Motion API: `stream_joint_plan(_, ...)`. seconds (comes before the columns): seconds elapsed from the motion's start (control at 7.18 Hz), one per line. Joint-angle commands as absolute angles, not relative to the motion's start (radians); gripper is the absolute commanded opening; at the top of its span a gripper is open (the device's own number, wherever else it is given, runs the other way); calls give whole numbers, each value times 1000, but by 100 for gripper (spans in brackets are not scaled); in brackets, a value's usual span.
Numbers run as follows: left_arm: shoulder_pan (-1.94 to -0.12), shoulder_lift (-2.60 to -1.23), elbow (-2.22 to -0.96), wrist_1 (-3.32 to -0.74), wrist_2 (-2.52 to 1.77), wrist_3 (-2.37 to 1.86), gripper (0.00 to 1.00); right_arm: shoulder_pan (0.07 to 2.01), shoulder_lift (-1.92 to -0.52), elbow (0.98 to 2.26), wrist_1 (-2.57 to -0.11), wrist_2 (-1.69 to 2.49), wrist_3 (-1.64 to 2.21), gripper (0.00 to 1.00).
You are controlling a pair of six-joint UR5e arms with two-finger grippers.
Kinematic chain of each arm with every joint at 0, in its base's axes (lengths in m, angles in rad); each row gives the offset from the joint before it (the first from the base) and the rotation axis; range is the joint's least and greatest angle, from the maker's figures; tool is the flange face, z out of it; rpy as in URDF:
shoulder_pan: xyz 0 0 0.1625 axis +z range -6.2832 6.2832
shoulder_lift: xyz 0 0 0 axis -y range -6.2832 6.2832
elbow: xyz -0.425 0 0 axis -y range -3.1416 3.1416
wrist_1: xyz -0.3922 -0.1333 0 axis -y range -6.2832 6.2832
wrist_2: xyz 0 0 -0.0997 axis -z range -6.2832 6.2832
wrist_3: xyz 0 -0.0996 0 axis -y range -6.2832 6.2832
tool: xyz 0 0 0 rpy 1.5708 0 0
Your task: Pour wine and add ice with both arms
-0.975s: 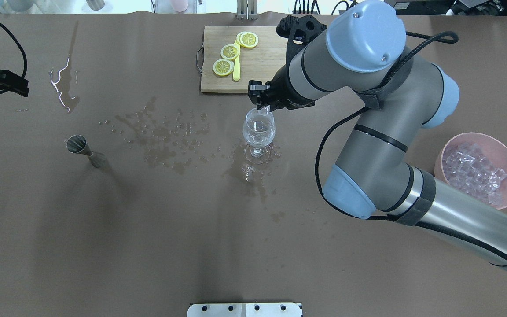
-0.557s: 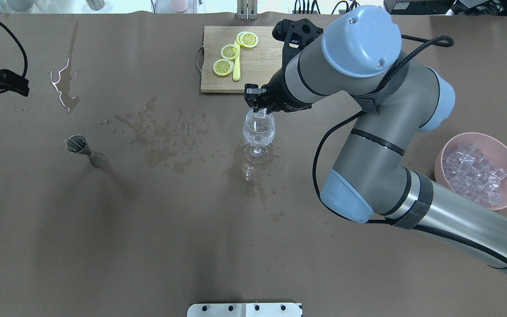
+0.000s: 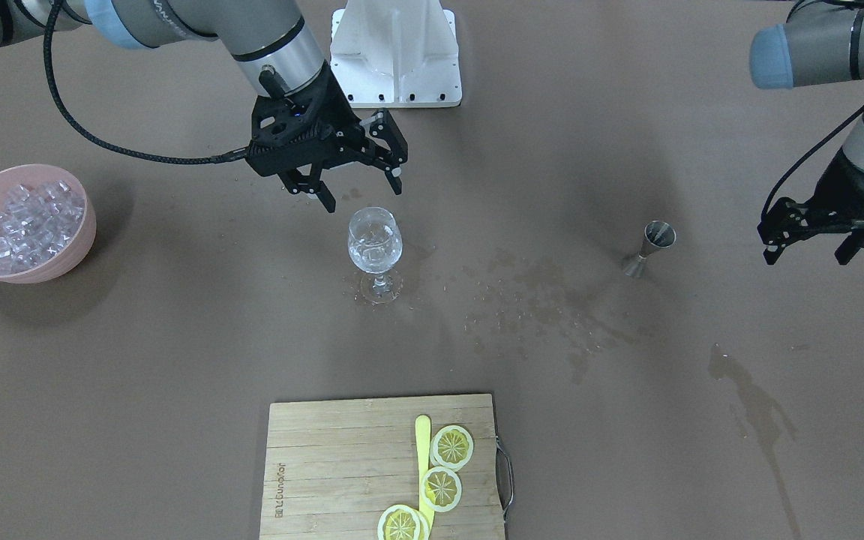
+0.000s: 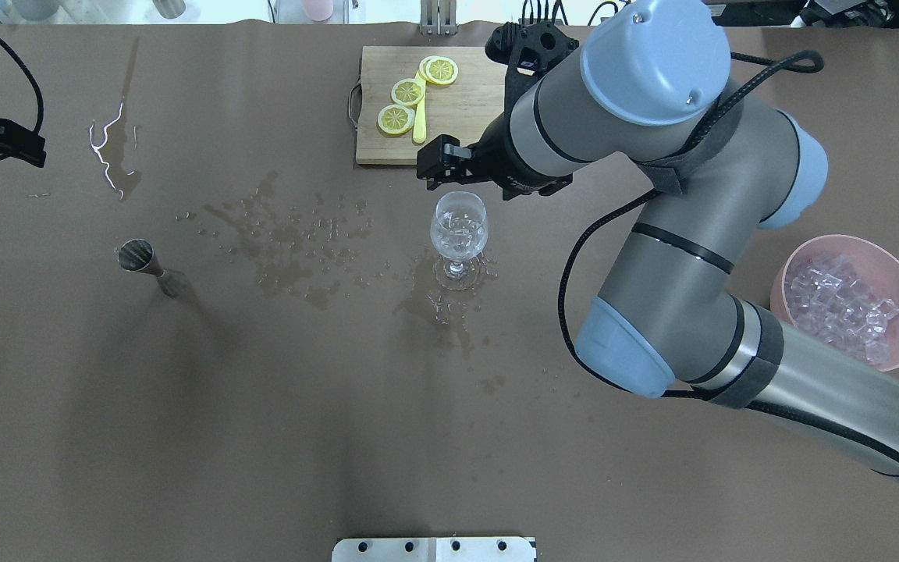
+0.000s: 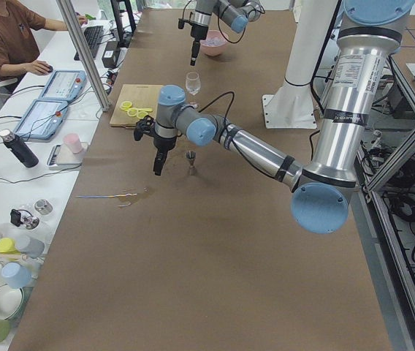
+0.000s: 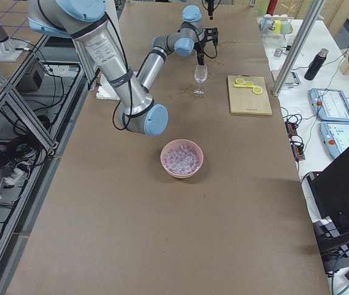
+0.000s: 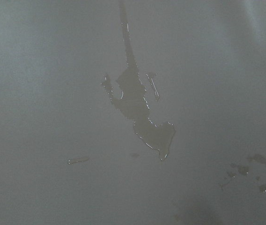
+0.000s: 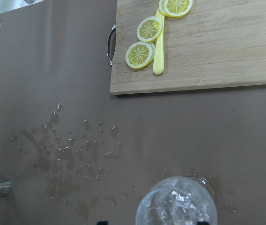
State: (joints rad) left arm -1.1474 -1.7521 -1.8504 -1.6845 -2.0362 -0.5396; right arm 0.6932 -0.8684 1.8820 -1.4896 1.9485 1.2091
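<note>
Both splayed and empty: right tool above wine glass, left tool well aside.

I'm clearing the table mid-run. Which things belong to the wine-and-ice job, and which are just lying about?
Job: clear stemmed wine glass; clear ice cubes in pink bowl; right gripper, jaws open; steel jigger, probably.
Lying about: wooden cutting board; yellow lemon slices; yellow utensil; spilled puddles.

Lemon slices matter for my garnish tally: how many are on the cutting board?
4 lemon slices, all on the cutting board, along the yellow stick: one near the handle, one midway, two overlapping at the far end, the under one partly hidden.
</note>
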Motion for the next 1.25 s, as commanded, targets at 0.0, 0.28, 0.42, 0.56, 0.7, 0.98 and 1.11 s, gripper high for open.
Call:
stream_joint_plan(0.0, -1221, -1753, -1800, -1680, -2084, -381, 99, 815, -949, 2003, -1683, 2093, 997, 100)
stream_joint_plan(0.28, -1308, -1752, -1740, -1680, -2129, -212, 99, 1008, -1136, 2031, -1715, 2285, 747, 100)
stream_joint_plan(0.42, -1365, -1752, -1682, -1681, -2132, -108, 99, 1091, -1231, 2013, -1718, 2308, 553, 100)
stream_joint_plan(0.56, -1429, -1762, -1601, -1681, -2150, -47, 99, 1162, -1288, 1955, -1730, 2312, 373, 100)
stream_joint_plan(0.7, -1480, -1769, -1557, -1681, -2214, -45, 99, 1222, -1325, 1874, -1727, 2325, 238, 100)
stream_joint_plan(0.98, -1522, -1750, -1505, -1686, -2243, -35, 99, 1326, -1402, 1749, -1717, 2321, 59, 100)
stream_joint_plan(1.11, -1532, -1717, -1499, -1681, -2243, 16, 99, 1383, -1422, 1693, -1717, 2335, 26, 100)
